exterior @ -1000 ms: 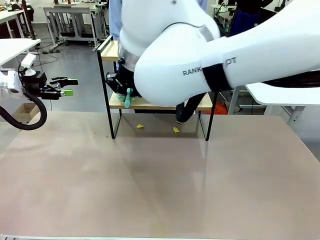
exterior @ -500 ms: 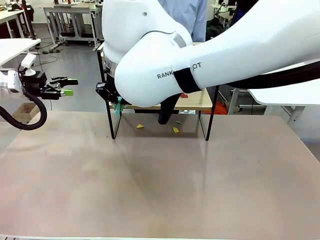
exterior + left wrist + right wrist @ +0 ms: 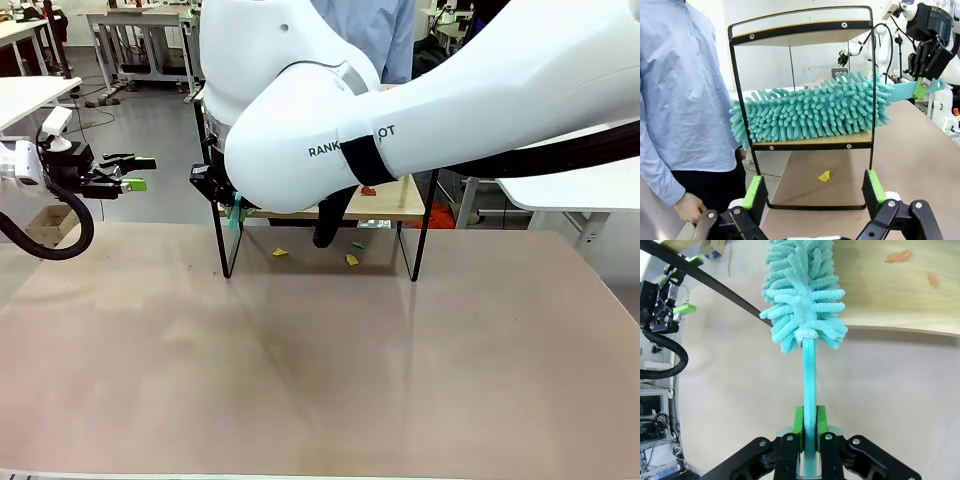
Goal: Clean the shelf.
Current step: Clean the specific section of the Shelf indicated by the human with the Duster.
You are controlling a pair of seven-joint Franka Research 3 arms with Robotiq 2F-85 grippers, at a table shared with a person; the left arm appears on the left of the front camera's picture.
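Sweeping in hand: right tool pinches the duster handle, head on the lower board of the shelf. Left tool spread, empty. Next stroke must reach 2 orange scraps.

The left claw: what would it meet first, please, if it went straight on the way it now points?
Most likely the teal duster, which the right claw holds across the shelf's lower board, in front of the open left claw. Depth is unclear, so the shelf's black side frame might come first.
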